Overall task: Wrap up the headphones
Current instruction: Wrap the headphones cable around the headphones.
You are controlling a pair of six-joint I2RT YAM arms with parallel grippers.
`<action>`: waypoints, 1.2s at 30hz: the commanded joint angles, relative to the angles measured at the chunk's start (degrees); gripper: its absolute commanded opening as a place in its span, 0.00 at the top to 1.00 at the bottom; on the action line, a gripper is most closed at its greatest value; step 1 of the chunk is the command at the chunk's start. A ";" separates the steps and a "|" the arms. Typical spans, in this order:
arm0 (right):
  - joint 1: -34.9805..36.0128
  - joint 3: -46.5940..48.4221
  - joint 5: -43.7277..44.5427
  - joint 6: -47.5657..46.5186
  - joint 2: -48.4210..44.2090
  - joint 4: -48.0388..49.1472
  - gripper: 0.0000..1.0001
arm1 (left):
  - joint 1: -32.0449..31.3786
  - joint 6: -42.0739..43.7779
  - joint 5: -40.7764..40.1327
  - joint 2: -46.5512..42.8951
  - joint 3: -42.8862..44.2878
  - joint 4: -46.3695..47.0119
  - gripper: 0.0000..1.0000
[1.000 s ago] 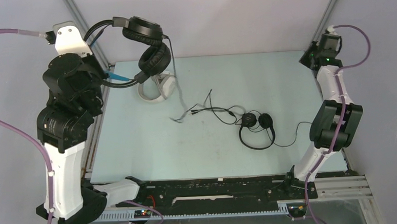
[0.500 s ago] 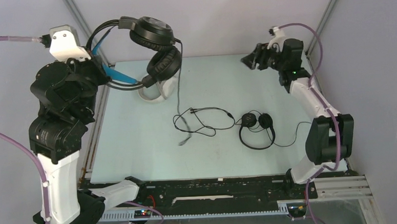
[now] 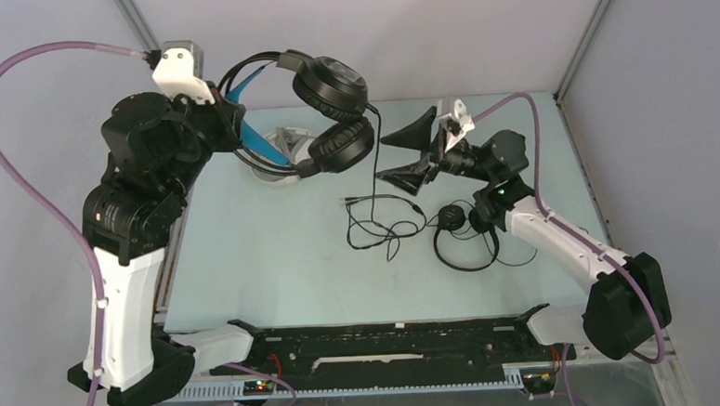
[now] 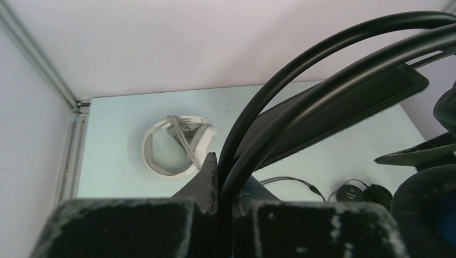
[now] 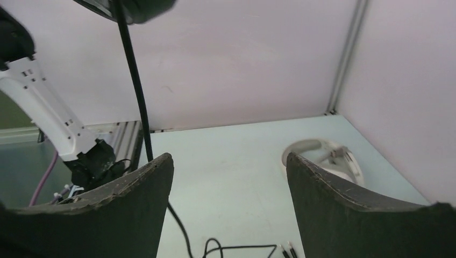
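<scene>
The left pincer (image 4: 218, 177) grips the headband of the black blue-lined headphones (image 3: 333, 111), raised over the desk's (image 3: 267, 273) eleven o'clock, their cable (image 3: 376, 151) dangling to the centre, while the right pincer (image 3: 408, 154) gapes wide and empty at one o'clock, just beside that cable.

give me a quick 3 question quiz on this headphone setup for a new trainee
1. True or false: the left tool is shut on the headband of the black headphones, which are lifted off the table.
2. Short answer: what does the right tool hold?
3. Where is the white-grey set?
A) lying on the table
B) in the right tool
C) hooked over the left arm

Key:
1. True.
2. Nothing. It is open, close to the hanging cable.
3. A.
</scene>
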 commanded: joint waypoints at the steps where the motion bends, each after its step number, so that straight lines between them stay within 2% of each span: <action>1: 4.80 -1.55 1.76 -2.22 0.00 6.89 0.22 | 0.30 -4.15 7.53 0.00 -0.03 4.58 1.00; 11: 12.21 -1.54 2.04 -1.07 4.51 8.76 0.26 | 0.30 -3.73 7.15 0.96 -0.32 4.39 1.00; 22: 13.54 -5.06 3.38 0.81 5.15 10.06 0.38 | 0.30 -2.08 4.90 2.26 -0.29 4.13 1.00; 24: 13.10 -5.54 5.53 0.43 4.02 8.10 0.37 | 0.30 -1.74 4.38 2.35 -0.46 4.06 1.00; 30: 10.31 -5.61 19.00 -3.98 -3.69 -6.03 0.27 | 0.30 -1.06 3.80 2.14 -1.14 3.91 1.00; 36: 8.27 -5.62 16.02 -2.48 -8.92 -11.54 0.25 | 0.38 -0.66 3.43 2.29 -1.63 3.95 1.00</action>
